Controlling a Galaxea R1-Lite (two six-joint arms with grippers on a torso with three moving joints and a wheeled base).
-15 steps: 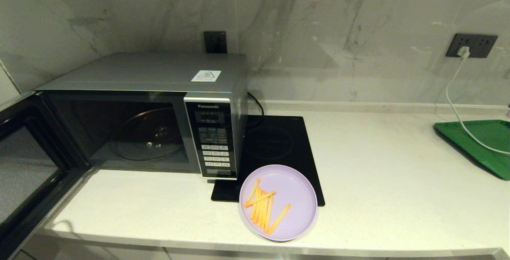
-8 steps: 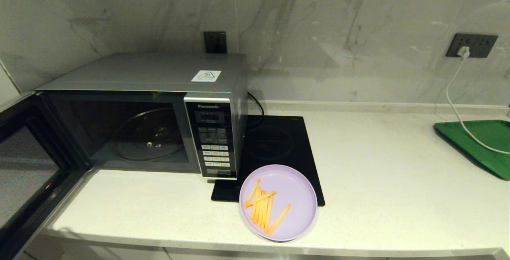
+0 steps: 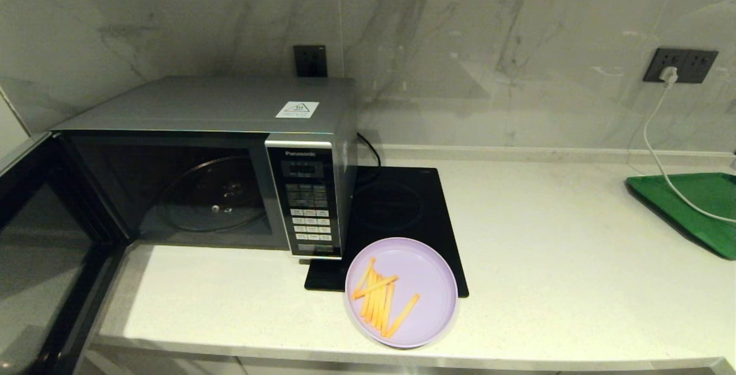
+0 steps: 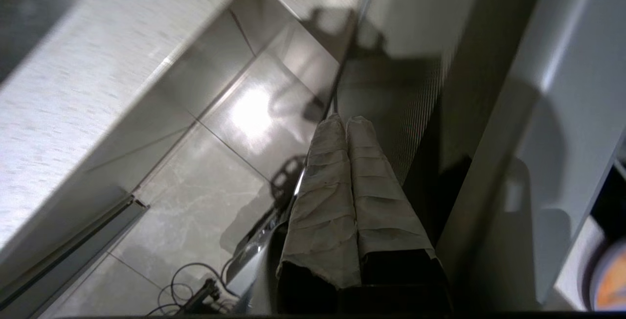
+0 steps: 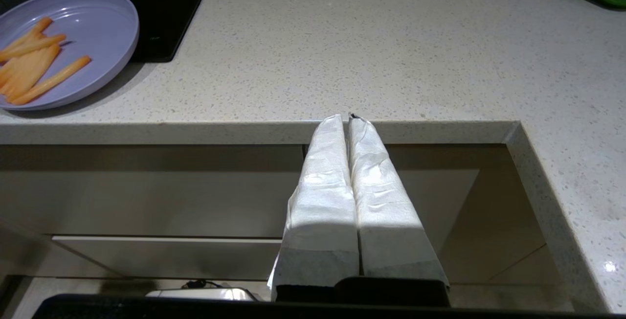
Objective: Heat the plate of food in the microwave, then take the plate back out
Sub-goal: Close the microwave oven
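The lilac plate of food [image 3: 401,291], with orange-yellow fries [image 3: 379,297] on it, sits at the counter's front edge, half over the black hob; it also shows as the plate [image 5: 93,30] in the right wrist view. The silver microwave [image 3: 218,127] stands to its left with its dark door [image 3: 40,237] swung wide and the glass turntable [image 3: 213,194] bare. My left gripper [image 4: 346,119] is shut and empty, tips against the open door's mesh pane [image 4: 420,113], out of the head view. My right gripper [image 5: 346,117] is shut and empty, above and just in front of the counter's front edge.
A flat black induction hob [image 3: 397,208] lies right of the microwave. A green tray [image 3: 696,202] sits at the far right with a white cable [image 3: 655,156] running over it from a wall socket. Bare white counter [image 3: 546,248] spans between hob and tray.
The microwave door has swung partway toward closed, toward the right. The plate has not moved.
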